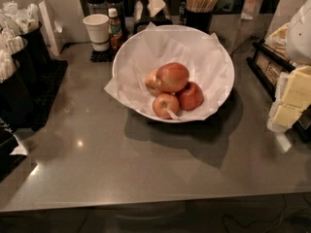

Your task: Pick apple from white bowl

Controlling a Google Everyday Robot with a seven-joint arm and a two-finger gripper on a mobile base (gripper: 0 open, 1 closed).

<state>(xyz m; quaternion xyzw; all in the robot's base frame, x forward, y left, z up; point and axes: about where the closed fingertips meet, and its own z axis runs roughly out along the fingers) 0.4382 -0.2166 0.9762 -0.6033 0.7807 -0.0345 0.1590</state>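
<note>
The white bowl (214, 52), wide, shallow and lined with crinkled white paper, stands at the middle back of the grey counter. Several apples lie in it. The apple (171, 76), the largest, reddish-orange and shiny, rests on top of the others. A smaller apple with a yellowish patch (165, 105) lies in front of it. A darker red apple (191, 96) is to its right, and another (151, 81) is partly hidden behind it on the left. My gripper (290, 101), pale yellow under the white arm (299, 30), hangs at the right edge, well right of the bowl and apart from it.
A small white paper cup (97, 30) and a sauce bottle (114, 29) stand behind the bowl on the left. A dark cup of stir sticks (200, 6) is behind it. Black holders of packets (19, 67) line the left side. A dark rack (269, 67) is at the right.
</note>
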